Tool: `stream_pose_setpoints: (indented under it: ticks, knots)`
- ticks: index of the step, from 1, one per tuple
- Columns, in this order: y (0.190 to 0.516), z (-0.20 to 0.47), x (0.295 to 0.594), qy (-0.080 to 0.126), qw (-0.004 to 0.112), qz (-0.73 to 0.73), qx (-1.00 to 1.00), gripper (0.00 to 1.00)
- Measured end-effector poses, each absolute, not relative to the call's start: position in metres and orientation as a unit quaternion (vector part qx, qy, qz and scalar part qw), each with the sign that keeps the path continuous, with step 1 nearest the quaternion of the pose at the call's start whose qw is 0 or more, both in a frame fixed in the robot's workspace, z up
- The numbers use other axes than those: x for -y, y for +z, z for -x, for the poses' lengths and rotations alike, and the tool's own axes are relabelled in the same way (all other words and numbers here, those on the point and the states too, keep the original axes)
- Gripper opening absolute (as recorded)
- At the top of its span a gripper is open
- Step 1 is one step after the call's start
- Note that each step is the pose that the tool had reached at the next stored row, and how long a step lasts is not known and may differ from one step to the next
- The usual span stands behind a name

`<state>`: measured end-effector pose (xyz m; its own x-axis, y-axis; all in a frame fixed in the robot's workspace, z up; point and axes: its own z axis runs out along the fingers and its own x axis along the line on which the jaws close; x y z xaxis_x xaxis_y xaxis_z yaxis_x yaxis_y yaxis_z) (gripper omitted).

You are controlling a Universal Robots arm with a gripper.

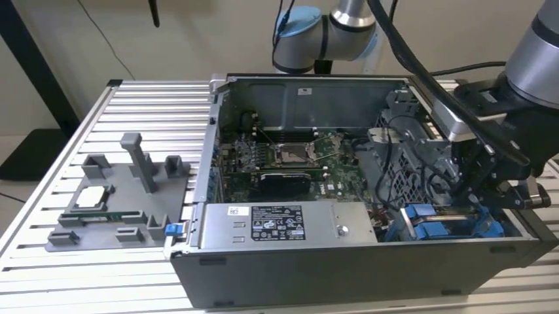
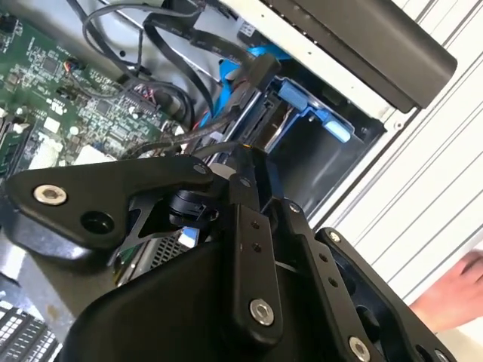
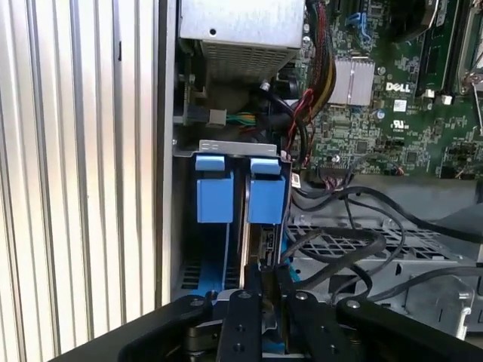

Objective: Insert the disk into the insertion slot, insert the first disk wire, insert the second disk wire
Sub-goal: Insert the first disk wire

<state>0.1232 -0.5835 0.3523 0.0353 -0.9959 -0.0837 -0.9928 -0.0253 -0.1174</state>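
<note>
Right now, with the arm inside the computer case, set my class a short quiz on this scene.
1. True or false: the gripper hangs over the motherboard's CPU socket.
2. Relative to the insertion slot, the power-supply box lies: A) to the exterior view's left B) to the exterior view's right C) on top of it
3. Fill in: the insertion slot's plastic tabs are ___.
Key: 1 false; 2 A; 3 blue.

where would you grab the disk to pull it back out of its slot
Probably by the two blue tabs at the end nearest the power supply, coming from the case's open side: the disk stands on edge in the insertion slot, and wires and the gripper crowd its other end.
</note>
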Motion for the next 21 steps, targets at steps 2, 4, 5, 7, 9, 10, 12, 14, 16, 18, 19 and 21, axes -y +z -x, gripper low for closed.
stream_pose_setpoints:
  ticks: [2,4,5,7,9,10,12,14,16,18,19,21]
  knots:
    - [0.350,-0.127,0.583,-0.011,0.071,0.716,-0.694,0.00]
    - [0.347,-0.133,0.583,-0.011,0.071,0.716,-0.694,0.00]
    - [0.346,-0.135,0.583,-0.011,0.071,0.716,-0.694,0.00]
    - [0.345,-0.136,0.583,-0.011,0.071,0.716,-0.694,0.00]
    - [0.343,-0.136,0.582,-0.011,0.071,0.717,-0.694,0.00]
    - [0.343,-0.136,0.582,-0.011,0.071,0.717,-0.693,0.00]
    - [0.342,-0.136,0.581,-0.011,0.072,0.719,-0.691,0.00]
    - [0.342,-0.136,0.580,-0.011,0.072,0.719,-0.691,0.00]
    - [0.341,-0.137,0.579,-0.010,0.071,0.719,-0.691,0.00]
    - [0.339,-0.137,0.579,-0.010,0.071,0.719,-0.691,0.00]
    - [0.339,-0.138,0.579,-0.009,0.070,0.719,-0.691,0.00]
    - [0.338,-0.139,0.578,-0.009,0.069,0.719,-0.691,0.00]
